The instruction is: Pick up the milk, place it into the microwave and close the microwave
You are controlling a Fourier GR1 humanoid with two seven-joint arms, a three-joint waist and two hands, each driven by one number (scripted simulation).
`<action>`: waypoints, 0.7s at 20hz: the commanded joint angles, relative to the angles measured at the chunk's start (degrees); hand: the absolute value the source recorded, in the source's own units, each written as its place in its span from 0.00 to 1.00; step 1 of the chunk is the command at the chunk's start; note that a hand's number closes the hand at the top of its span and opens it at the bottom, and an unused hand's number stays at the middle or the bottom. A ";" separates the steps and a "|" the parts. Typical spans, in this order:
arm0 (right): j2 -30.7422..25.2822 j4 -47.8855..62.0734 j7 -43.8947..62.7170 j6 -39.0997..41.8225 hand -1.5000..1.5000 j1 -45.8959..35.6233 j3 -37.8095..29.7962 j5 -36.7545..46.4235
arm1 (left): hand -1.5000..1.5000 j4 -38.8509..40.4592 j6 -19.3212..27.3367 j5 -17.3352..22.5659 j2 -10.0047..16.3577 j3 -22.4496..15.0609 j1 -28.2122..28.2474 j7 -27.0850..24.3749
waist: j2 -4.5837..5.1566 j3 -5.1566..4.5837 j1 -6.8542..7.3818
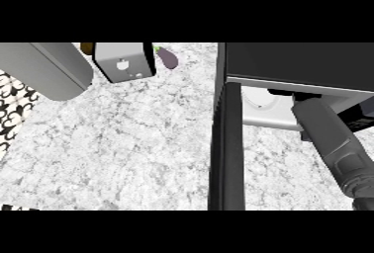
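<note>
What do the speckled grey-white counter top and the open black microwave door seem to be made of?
The speckled grey-white counter top looks like stone, perhaps granite: irregular mottled grain. The open black microwave door looks like matt plastic or painted metal: even, no reflections.

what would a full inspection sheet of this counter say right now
surface: speckled white-grey stone counter
job's things: black box-shaped microwave, its dark door open, white round plate inside; milk not seen
clutter: silver-fronted black box appliance, purple aubergine, large grey rounded object, all along the far edge
robot hands: grey right forearm reaches into the microwave, right robot hand mostly hidden there; left robot hand not in view
cables: nothing seen
surroundings: black-and-white patterned tiles at the left edge
</note>
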 commanded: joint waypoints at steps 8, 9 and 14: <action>0.03 -0.10 -4.21 1.89 0.00 -1.11 -0.82 -0.15 | 0.00 2.07 -0.46 -4.55 0.65 -1.72 -3.41 -0.53 | 0.34 0.66 -0.36; 0.57 0.36 -5.09 2.25 0.00 -0.03 -0.79 -0.15 | 0.00 2.02 -1.06 -4.25 0.69 -2.04 -2.62 -0.09 | 0.42 0.68 -0.02; 0.67 0.71 -6.67 9.43 0.00 -2.71 -1.92 -1.58 | 0.00 4.54 -2.99 -6.03 1.89 -3.67 -4.98 -0.88 | 0.03 0.57 -0.93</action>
